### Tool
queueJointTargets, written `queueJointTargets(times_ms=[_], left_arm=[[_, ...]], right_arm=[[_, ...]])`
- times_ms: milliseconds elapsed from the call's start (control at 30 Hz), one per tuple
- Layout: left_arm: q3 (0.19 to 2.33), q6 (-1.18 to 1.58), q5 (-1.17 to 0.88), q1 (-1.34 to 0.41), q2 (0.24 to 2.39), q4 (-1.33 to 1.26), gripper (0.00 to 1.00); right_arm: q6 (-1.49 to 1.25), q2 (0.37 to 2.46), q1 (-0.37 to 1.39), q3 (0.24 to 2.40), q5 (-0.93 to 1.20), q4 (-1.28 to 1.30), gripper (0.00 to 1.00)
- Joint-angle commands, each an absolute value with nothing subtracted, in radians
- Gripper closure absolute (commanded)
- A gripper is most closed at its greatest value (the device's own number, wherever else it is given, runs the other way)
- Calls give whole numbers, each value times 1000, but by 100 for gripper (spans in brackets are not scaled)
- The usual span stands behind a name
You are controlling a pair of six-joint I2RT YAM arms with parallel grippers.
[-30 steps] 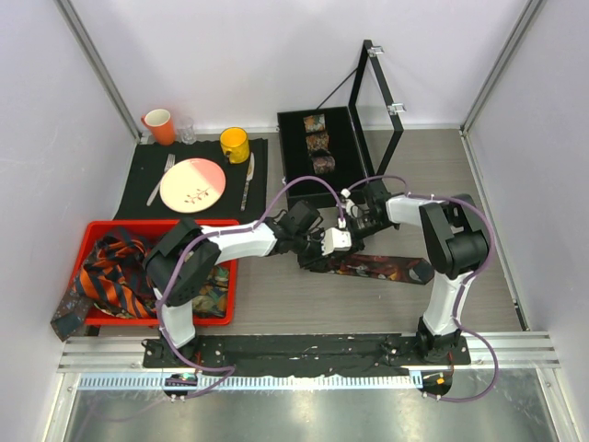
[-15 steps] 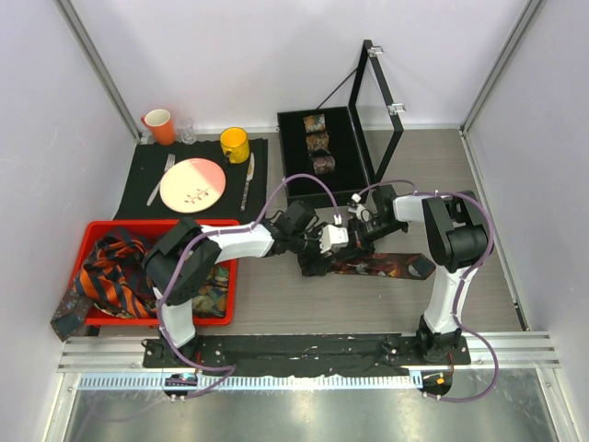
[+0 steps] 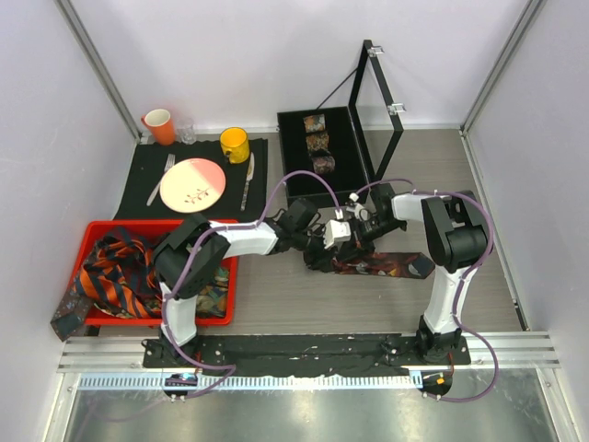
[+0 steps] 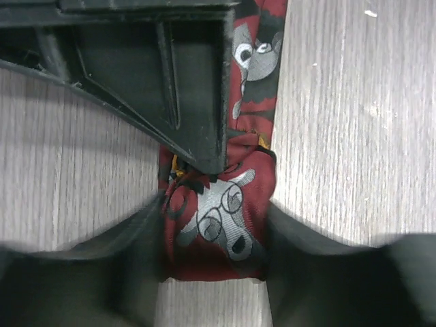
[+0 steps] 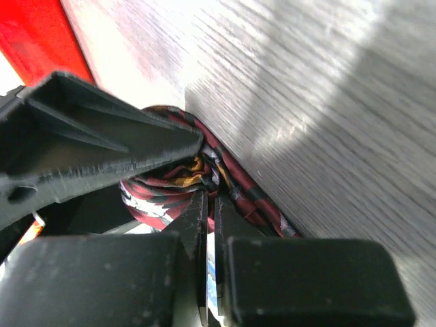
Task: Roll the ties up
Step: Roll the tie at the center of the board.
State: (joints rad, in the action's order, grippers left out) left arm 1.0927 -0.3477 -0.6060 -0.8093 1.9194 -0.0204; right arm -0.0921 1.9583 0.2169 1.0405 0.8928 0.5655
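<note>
A dark red patterned tie [image 3: 391,267] lies flat on the wooden table, and its left end is rolled into a small coil [image 4: 218,225]. My left gripper [image 3: 319,254] straddles that coil, with its fingers [image 4: 139,245] pressed against both sides of it. My right gripper [image 3: 342,238] meets it from the right, and its jaws [image 5: 210,201] are nearly closed, pinching the coil's inner folds [image 5: 170,180]. Three rolled ties [image 3: 318,143] sit in the black box. Several loose orange-navy striped and patterned ties [image 3: 115,272] fill the red bin.
The red bin [image 3: 161,227] stands at the left, with one tie hanging over its left edge. The black box [image 3: 293,161] has its lid propped upright [image 3: 382,101] behind my grippers. A place mat with a plate [image 3: 192,184], cutlery, a yellow mug [image 3: 234,144], a glass and an orange cup [image 3: 158,124] lies at the back left.
Both grippers have shifted slightly right along the dark red tie with the coil. The right wrist has come in lower and closer to the left gripper.
</note>
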Motion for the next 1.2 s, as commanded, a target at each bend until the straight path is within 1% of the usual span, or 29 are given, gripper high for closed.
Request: queueJointTargets(times_ms=[0,33,67,133,167,200,267,300,400,500,533,733,867,967,1000,1033,1067,1100,1133,1167], left_arm=[[1101,-360,-588,-807,1905,-3,62],[1080,-380,-572,-807,1892,20,70],[1066,-411,-533,-807,1878,34,73],[1036,-439,-503,-807,1844,72,75],[1029,-452,-482,-808,1835,90,76],[1023,-456,-466,-810,1827,97,76],[1031,-462,-442,-818,1830,120,76],[1038,-462,-414,-822,1836,121,76],[1058,-468,-376,-844,1850,135,76],[1081,-466,-354,-859,1874,141,74],[1088,-463,-348,-859,1882,143,73],[1118,-468,-337,-870,1907,161,71],[1123,-485,-351,-873,1908,170,68],[1123,-494,-363,-873,1904,187,64],[1123,-497,-364,-873,1904,192,62],[1120,-500,-365,-871,1901,192,58],[1118,-503,-368,-870,1899,195,56],[1114,-512,-376,-868,1895,195,53],[1111,-511,-385,-868,1885,190,47],[1106,-511,-399,-858,1881,175,45]], right_arm=[[-17,2003,238,1083,670,500,99],[-18,2006,241,1107,701,502,99],[-21,2003,241,1120,719,520,99],[-15,1971,241,1140,747,551,89],[-12,1954,236,1140,756,577,85],[-17,1928,238,1125,768,586,75],[-29,1866,229,1106,811,603,67],[-35,1850,226,1086,828,607,61],[-57,1813,224,1071,906,630,53],[-86,1822,229,1074,983,629,47],[-92,1830,233,1074,983,627,47],[-127,1899,261,1084,971,589,48],[-115,1956,259,1088,905,571,56],[-98,1999,244,1083,900,574,67],[-81,2003,238,1080,899,577,86],[-72,2008,229,1080,881,581,97],[-61,2016,221,1080,874,597,99],[-48,2017,213,1080,873,606,99],[-22,2022,207,1080,870,618,99],[-8,2028,192,1078,855,644,99]])
